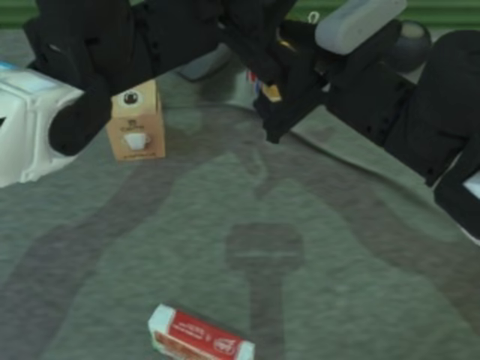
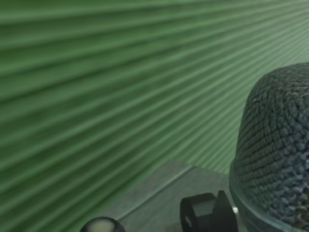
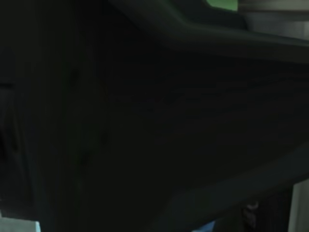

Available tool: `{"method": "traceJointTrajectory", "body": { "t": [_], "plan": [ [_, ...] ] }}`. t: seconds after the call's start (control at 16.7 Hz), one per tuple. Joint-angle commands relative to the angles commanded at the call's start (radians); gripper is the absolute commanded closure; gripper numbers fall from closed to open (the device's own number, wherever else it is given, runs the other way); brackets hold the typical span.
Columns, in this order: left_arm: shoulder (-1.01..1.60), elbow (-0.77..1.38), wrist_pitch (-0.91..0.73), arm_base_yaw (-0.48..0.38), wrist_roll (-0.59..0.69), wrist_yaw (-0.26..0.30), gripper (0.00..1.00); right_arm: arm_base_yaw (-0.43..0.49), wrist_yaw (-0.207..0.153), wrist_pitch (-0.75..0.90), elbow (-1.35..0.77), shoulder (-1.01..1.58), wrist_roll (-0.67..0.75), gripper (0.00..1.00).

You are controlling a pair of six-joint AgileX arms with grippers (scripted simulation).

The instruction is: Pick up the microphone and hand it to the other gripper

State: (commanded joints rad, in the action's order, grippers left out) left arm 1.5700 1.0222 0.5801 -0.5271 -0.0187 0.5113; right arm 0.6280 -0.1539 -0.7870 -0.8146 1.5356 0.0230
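Left wrist view shows the microphone [image 2: 277, 159] head at its right edge, close to our left end effector; grip unclear. Both arms meet above the tabletop [image 1: 337, 247], so handover seems underway.

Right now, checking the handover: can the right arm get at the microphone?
Probably yes: right arm and left arm meet above the table's far middle, microphone close against the left wrist camera. Right wrist view is dark.
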Motion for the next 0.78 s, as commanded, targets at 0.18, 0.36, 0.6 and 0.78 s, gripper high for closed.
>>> {"method": "traceJointTrajectory", "body": {
  "t": [0.18, 0.36, 0.6, 0.78],
  "plan": [
    [0.0, 0.0, 0.0, 0.0, 0.0, 0.0, 1.0, 0.0, 0.0, 0.0, 0.0, 0.0, 0.0, 0.47],
    [0.0, 0.0, 0.0, 0.0, 0.0, 0.0, 1.0, 0.0, 0.0, 0.0, 0.0, 0.0, 0.0, 0.25],
    [0.0, 0.0, 0.0, 0.0, 0.0, 0.0, 1.0, 0.0, 0.0, 0.0, 0.0, 0.0, 0.0, 0.0],
    [0.0, 0.0, 0.0, 0.0, 0.0, 0.0, 1.0, 0.0, 0.0, 0.0, 0.0, 0.0, 0.0, 0.0]
  ]
}}
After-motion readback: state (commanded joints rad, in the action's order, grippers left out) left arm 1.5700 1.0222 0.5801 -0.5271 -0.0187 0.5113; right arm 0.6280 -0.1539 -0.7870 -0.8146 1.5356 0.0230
